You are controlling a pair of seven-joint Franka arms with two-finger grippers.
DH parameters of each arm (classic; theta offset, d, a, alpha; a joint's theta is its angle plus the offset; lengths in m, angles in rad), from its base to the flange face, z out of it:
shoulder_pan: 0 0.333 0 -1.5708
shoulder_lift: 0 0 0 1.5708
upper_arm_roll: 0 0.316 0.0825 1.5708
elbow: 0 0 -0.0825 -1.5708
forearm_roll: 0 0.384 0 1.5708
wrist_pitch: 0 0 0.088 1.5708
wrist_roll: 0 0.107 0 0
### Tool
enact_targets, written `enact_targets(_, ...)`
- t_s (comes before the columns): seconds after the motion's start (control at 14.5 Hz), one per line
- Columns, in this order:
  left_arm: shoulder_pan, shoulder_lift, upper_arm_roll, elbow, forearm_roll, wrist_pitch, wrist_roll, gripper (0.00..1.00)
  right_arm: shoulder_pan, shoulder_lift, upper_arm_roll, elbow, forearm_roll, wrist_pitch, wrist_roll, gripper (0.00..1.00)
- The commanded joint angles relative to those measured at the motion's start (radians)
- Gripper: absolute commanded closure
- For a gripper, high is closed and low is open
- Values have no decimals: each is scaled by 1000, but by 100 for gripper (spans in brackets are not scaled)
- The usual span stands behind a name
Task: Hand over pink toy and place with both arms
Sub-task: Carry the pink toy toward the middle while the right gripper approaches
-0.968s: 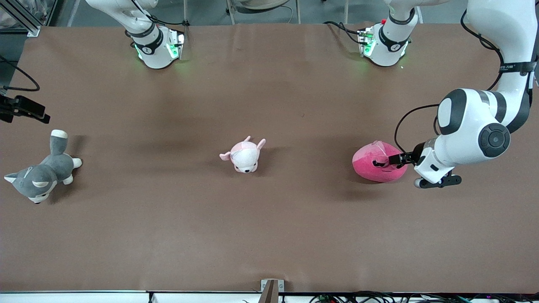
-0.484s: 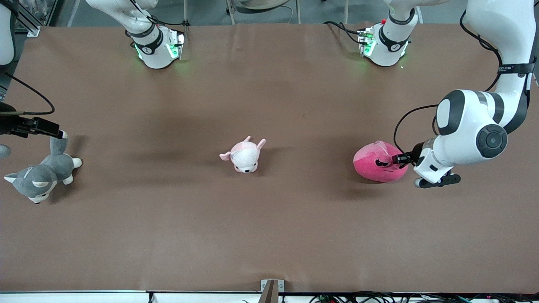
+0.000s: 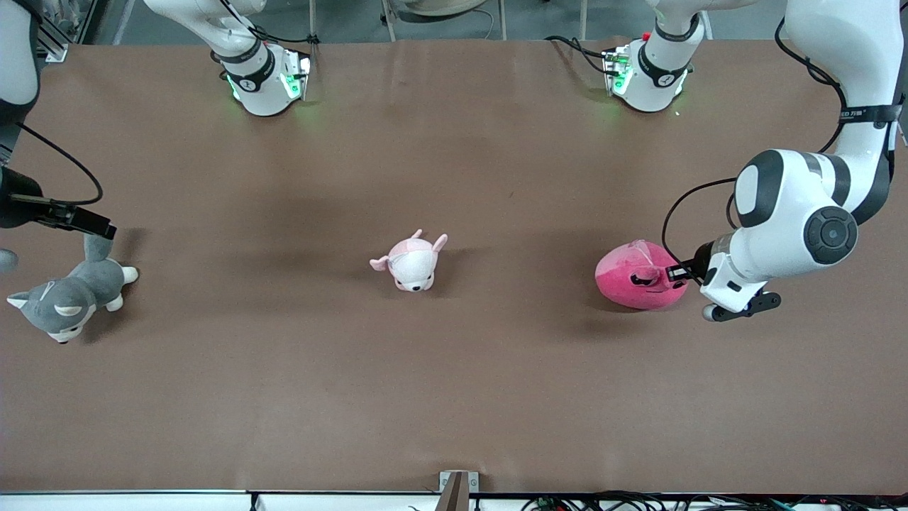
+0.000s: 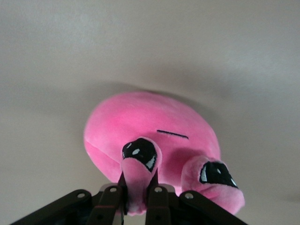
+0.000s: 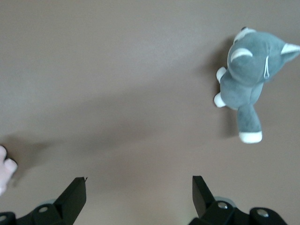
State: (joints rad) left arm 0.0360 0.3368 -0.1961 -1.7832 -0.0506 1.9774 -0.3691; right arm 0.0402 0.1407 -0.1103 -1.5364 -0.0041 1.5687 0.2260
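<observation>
The pink toy (image 3: 633, 282) is a hot-pink rounded blob toward the left arm's end of the table. In the left wrist view (image 4: 140, 123) its line mouth and dark eyes show. My left gripper (image 3: 672, 273) is at the toy's side, shut (image 4: 139, 190) on a pink fold of plush that carries one eye. The toy rests on the table. My right gripper (image 3: 99, 228) is open (image 5: 139, 182) and empty, over the tail of the grey dog plush at the right arm's end.
A grey-and-white dog plush (image 3: 67, 294) lies near the table's edge at the right arm's end and shows in the right wrist view (image 5: 251, 79). A small pale pink-and-white animal plush (image 3: 411, 264) lies mid-table. Brown table (image 3: 454, 397) around them is bare.
My right gripper has come in from the table's end to over the dog's tail. My left gripper has closed on the pink toy.
</observation>
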Motion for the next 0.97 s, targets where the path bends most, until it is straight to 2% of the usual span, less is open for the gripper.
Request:
enact_targets(0.0, -8, -24, -46, 120, -14, -135, -83, 83, 44, -16, 1, -5, 22, -25, 175, 0)
enact_targets(0.21, -8, -24, -120, 259, -55, -233, -181, 83, 139, -16, 3, 1, 62, -29, 446, 0)
enact_targets(0.35, -10, -25, -176, 329, -87, -242, -261, 83, 211, -16, 3, 16, 99, -29, 640, 0)
enact_targets(0.48, -13, -25, -255, 375, -109, -242, -371, 83, 240, -16, 3, 30, 203, -21, 833, 0)
enact_targets(0.62, -45, -9, -333, 441, -114, -232, -508, 83, 245, -16, 3, 32, 309, -19, 929, 0)
enact_targets(0.69, -83, -4, -336, 461, -114, -223, -549, 83, 248, -16, 3, 36, 352, -18, 985, 0)
enact_targets(0.9, -195, -2, -336, 470, -114, -132, -647, 83, 320, -16, 3, 53, 363, -10, 1114, 0)
